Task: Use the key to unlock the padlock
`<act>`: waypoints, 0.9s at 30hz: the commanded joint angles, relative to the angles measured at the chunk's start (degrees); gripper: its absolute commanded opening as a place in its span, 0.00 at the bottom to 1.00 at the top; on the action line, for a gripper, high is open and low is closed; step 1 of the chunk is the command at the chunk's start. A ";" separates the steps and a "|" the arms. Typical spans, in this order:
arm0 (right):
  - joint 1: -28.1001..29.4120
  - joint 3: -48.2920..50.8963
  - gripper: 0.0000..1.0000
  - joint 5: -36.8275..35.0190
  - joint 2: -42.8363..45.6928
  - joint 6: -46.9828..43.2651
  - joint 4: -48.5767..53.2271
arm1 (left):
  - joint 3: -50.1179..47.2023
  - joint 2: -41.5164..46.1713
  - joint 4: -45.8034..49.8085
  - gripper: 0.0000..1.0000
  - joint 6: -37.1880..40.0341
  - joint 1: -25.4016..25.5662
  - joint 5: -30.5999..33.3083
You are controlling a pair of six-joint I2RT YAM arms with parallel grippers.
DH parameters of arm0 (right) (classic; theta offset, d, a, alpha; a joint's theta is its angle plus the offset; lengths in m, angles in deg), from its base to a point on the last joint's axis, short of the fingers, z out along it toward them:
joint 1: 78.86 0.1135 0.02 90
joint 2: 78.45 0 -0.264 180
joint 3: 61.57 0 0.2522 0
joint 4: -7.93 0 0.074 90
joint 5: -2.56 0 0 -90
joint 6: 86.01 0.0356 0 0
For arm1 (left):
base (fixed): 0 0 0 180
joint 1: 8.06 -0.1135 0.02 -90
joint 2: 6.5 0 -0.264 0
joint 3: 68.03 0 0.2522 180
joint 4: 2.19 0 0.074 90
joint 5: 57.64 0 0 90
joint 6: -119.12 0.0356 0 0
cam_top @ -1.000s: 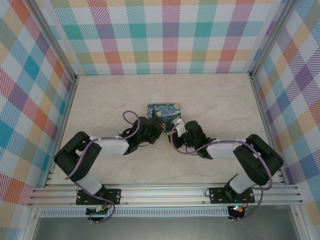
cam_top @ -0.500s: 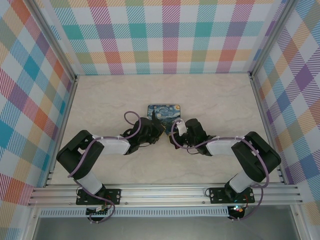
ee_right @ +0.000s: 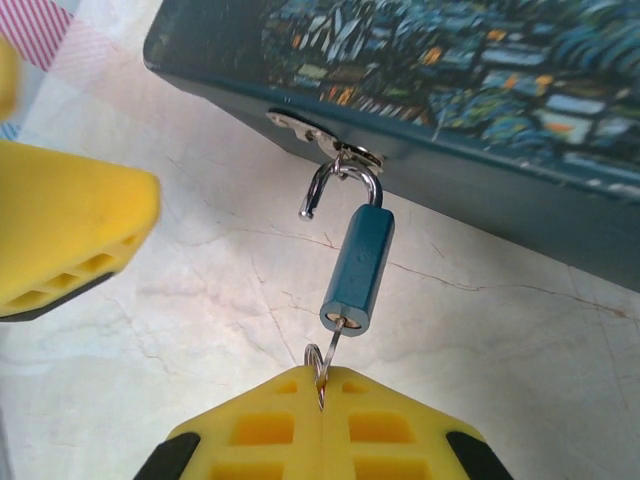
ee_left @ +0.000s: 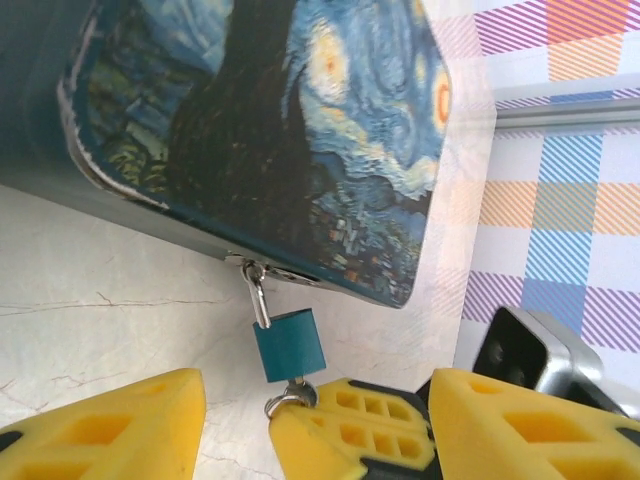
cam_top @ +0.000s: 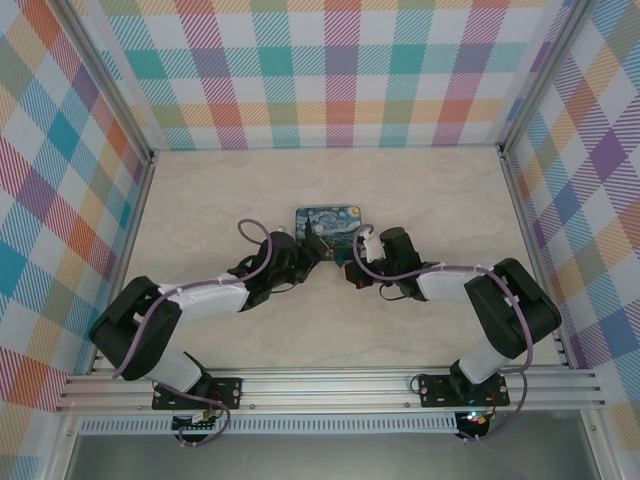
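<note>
Padlock [ee_right: 358, 265] hangs open on the tin [cam_top: 331, 222], key [ee_right: 337, 345] in it, right fingers [ee_right: 322, 425] on the key.
The tin sits mid-desk [cam_top: 200, 200], and the padlock hangs off the hasp [ee_right: 300, 125] on the tin's near side wall. One end of the shackle [ee_right: 350, 180] is free of the blue body, the other is still hooked through the hasp. The key is stuck in the padlock's bottom end, pinched between the closed right fingers. The left fingers [ee_left: 110, 430] are spread wide and grip nothing, flanking the right fingers just below the padlock.
</note>
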 commanded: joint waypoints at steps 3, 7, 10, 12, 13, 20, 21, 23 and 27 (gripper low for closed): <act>-2.22 -0.92 0.00 9.10 -1.74 10.93 -1.30 | 1.47 5.16 8.98 0.63 7.68 -1.85 3.29; -2.39 0.20 0.00 9.31 -2.47 15.92 -4.69 | 3.46 8.34 13.72 0.67 12.50 -3.91 4.70; -2.94 0.73 0.00 9.02 -2.69 18.78 -5.86 | 5.49 9.29 16.23 0.68 15.60 -6.59 4.03; -3.44 1.39 0.00 8.74 -2.91 21.20 -7.12 | 7.08 9.10 17.21 0.69 17.42 -8.68 3.11; -3.66 1.89 0.00 8.51 -3.06 22.63 -8.28 | 8.09 8.70 18.01 0.69 18.58 -10.01 2.91; -4.08 2.70 0.00 9.11 -5.11 29.48 -12.11 | 16.38 0.78 23.57 0.86 29.97 -15.81 1.21; -4.11 2.69 0.00 9.30 -5.41 30.15 -12.54 | 17.20 -0.58 23.48 0.88 31.17 -16.26 0.22; -4.16 2.76 0.00 9.66 -5.84 31.36 -12.90 | 19.05 -3.91 21.86 1.00 34.04 -17.02 -2.15; -4.46 2.68 0.00 10.29 -6.72 32.37 -12.83 | 23.67 -11.64 20.13 1.00 37.82 -18.23 -6.98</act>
